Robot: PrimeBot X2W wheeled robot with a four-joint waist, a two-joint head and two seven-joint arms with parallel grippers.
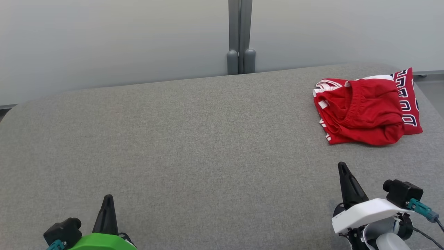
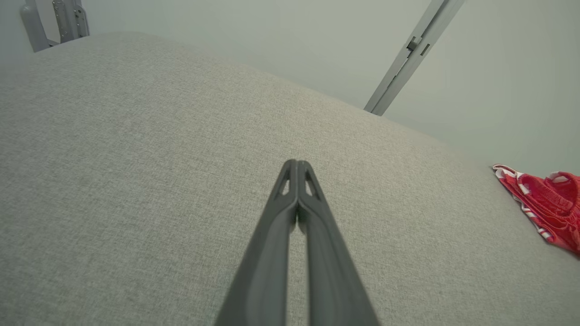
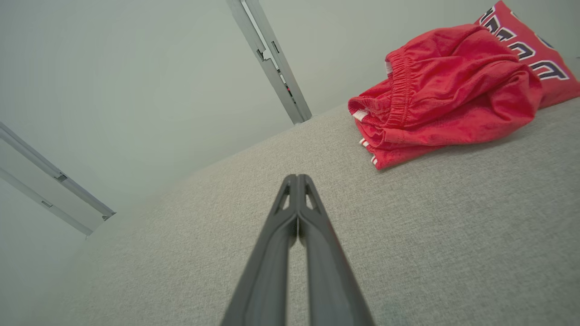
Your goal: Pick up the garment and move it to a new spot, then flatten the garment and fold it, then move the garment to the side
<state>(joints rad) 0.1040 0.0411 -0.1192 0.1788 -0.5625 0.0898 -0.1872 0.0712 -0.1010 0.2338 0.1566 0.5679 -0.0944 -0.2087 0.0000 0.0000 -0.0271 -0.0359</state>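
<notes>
You'll find the garment [image 1: 360,111] red, white-trimmed, dark-lettered, folded in a slightly rumpled stack, far right on the grey tabletop [image 1: 190,139].

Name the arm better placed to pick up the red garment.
Right. The right tool sits just short of the red garment on the right side; the left tool is far across. Both are shut.

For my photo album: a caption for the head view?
Folded red garment at far right of the grey fabric surface; both jaws shut, empty.

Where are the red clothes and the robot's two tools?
red clothes [image 1: 360,114], head view, the rumpled middle.
left tool [image 2: 297,162], left wrist view, its shut tips.
right tool [image 3: 297,177], right wrist view, its shut tips.
</notes>
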